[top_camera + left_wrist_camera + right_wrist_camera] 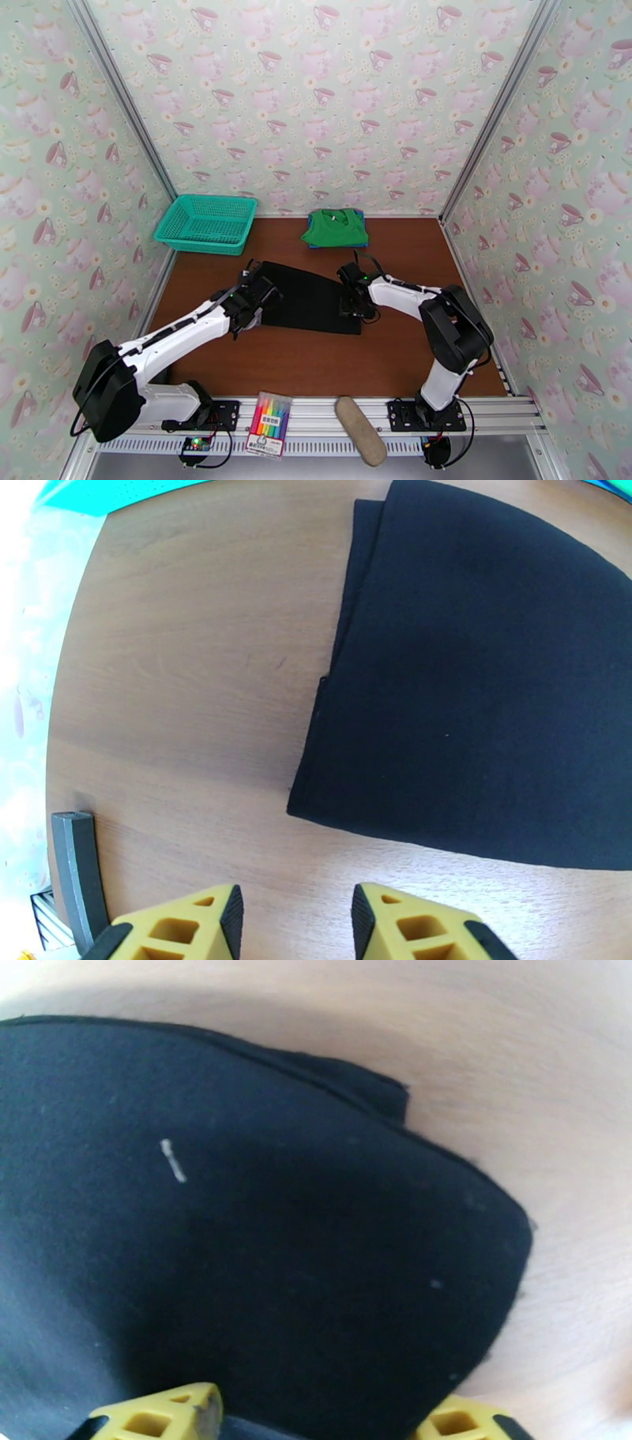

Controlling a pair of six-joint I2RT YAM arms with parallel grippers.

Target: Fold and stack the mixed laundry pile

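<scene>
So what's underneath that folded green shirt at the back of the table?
A strip of blue cloth peeks out from under the green shirt along its near edge. The green covers the rest of it, so its shape and anything else beneath are hidden.

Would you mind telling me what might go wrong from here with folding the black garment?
1. The left pincer hangs open over bare wood, short of the black garment's edge; closing there would likely catch nothing.
2. The right pincer straddles a layered corner; it may pinch just the top layer and pull the fold apart.
3. The green garment lies not far beyond; a sloppy lift could brush it.
</scene>
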